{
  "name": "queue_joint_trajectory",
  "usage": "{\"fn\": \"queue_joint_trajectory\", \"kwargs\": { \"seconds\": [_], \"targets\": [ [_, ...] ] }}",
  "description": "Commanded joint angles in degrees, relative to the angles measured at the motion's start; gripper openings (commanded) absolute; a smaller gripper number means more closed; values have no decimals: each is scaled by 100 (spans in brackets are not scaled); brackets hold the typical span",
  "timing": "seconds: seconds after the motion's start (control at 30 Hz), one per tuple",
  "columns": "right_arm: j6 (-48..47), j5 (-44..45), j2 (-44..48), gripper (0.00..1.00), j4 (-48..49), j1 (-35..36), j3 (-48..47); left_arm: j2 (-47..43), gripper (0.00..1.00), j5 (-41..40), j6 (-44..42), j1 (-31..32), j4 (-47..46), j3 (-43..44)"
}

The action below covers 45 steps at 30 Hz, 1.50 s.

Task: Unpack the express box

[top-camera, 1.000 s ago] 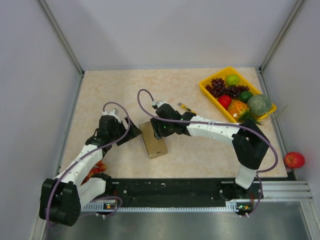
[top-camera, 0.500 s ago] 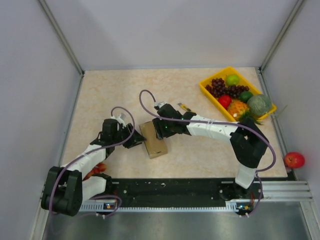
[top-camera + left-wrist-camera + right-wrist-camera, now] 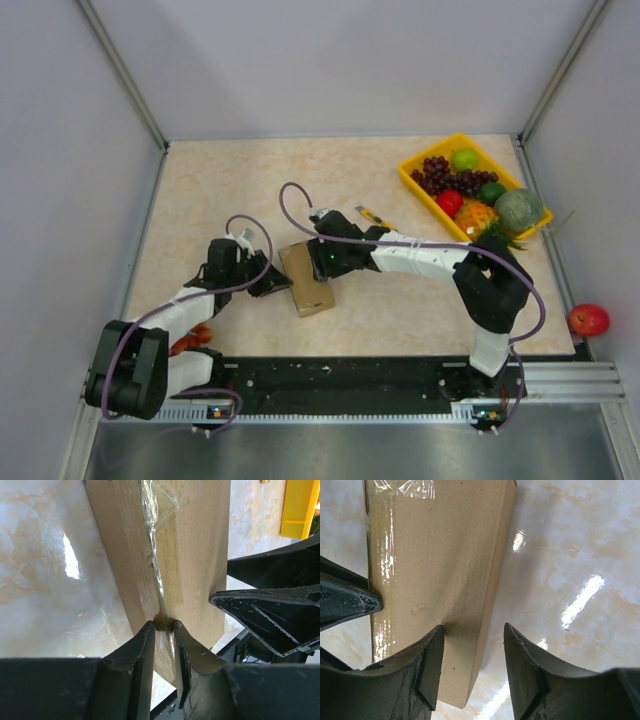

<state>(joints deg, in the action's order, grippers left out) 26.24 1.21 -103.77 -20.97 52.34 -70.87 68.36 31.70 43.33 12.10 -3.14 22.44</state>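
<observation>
- A pale marbled bench sits inside plain grey walls; it carries everything here.
- The express box lies flat near the bench's near-middle, a brown carton with clear tape running along its seam and a crumpled patch of tape at its far end.
- The left gripper meets the box from its left side. Its jaws are drawn narrow and their tips pinch right at the taped seam, where the edge of a flap stands slightly proud. It reads as nipping the flap edge or tape, though how firm the hold is cannot be told.
- The right gripper comes at the box from the opposite side. Its jaws stand partly apart, straddling the box's right long edge: one finger lies over the top face, the other over bare bench just beside the box. It grips nothing yet.
- To do this step well, I judge the right jaws should pin the carton down or clamp its edge, so the box does not lift or slide when the left jaws peel.
- The pull should follow the seam line, low and steady; a sharp upward tug risks tearing the tape or dragging the whole carton.
- Well away to the box's far right sits a yellow tray of fruit, clear of the work.
</observation>
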Motion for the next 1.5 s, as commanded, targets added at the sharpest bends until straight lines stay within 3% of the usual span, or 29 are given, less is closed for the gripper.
{"fn": "queue_joint_trajectory", "kwargs": {
  "seconds": [0.0,0.3,1.0,1.2,1.47],
  "targets": [
    [144,20,-126,47,-3,-153,205,-200,25,-331,-158,-6,-126,-178],
    [276,-16,-205,46,-91,-259,276,-472,29,-683,-352,-6,234,-380],
    [417,-69,-241,44,-153,-338,258,-675,26,-1474,-475,-6,736,-574],
    [443,-60,-205,44,-170,-338,240,-455,20,-1755,-317,-6,1183,-328],
    [452,-34,-179,44,-188,-338,232,-358,11,-2756,-18,-6,2238,15]
  ]
}}
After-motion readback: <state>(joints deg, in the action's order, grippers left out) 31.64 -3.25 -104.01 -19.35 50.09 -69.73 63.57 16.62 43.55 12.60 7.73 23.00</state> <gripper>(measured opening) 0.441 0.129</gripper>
